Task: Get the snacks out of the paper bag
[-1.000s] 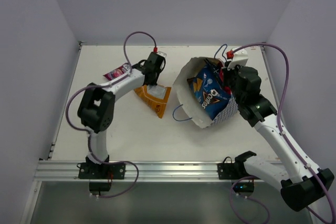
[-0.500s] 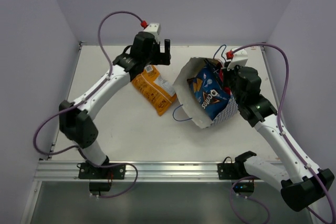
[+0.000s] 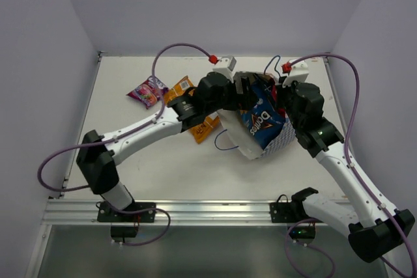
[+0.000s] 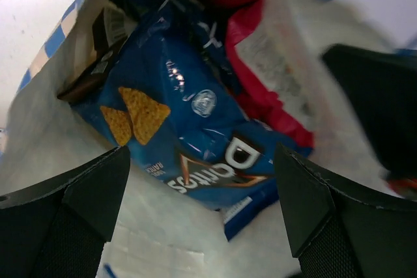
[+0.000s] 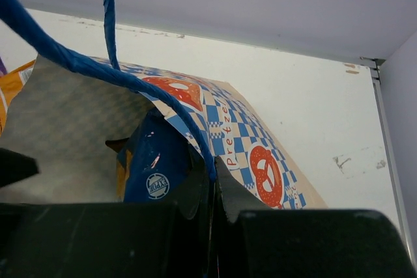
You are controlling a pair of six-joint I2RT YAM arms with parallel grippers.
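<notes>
Table: flat, matte off-white top, metal rail along near edge.

Paper bag: boxy, stiff paper, plain beige inside, blue/white checks w/ red-orange pretzel emblems outside. Sits right of centre, tipped over; mouth opens up and twd the left, long axis slanting near-right to far-left. Thin dark blue cord handle loops onto the table at the near-left rim.

R gripper: at bag's far-right rim. Wrist view shows the fingers clamped together on the paper edge.

L gripper: at the bag mouth, reaching in from the left. Fingers spread wide, nothing between them, touching no packet that I can see.

Dark blue packet: glossy, crinkly foil, chip graphics, lies in the bag, long axis approx along the bag's.

Red packet: crumpled, glossy, wedged beside the blue one.

Orange packet: flat on table just left of bag, partly under L arm.

Purple-pink packet: small, crinkly, further left, apart from the orange.
</notes>
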